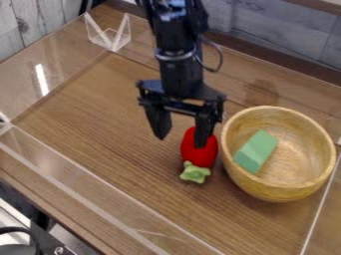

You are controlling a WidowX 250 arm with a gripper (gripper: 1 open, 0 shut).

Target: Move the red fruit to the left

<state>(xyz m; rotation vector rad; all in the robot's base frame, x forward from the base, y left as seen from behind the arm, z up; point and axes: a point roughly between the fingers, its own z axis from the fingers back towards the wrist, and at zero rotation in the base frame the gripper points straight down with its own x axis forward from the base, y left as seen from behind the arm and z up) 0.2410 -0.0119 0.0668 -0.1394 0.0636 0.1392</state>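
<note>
So the gripper [182, 122] is spread wide, pointing straight down right over the red fruit [200, 150], not pinching it. Fruit sits on the wooden table [94, 120], just beside the wooden bowl [304, 177] holding a green block [256, 150].

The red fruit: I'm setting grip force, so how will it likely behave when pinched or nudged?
The red fruit looks matte but rounded, so it may slip between the open pincer's fingers. Its oval body could roll if nudged. It seems a small, light toy, probably rigid.
</note>
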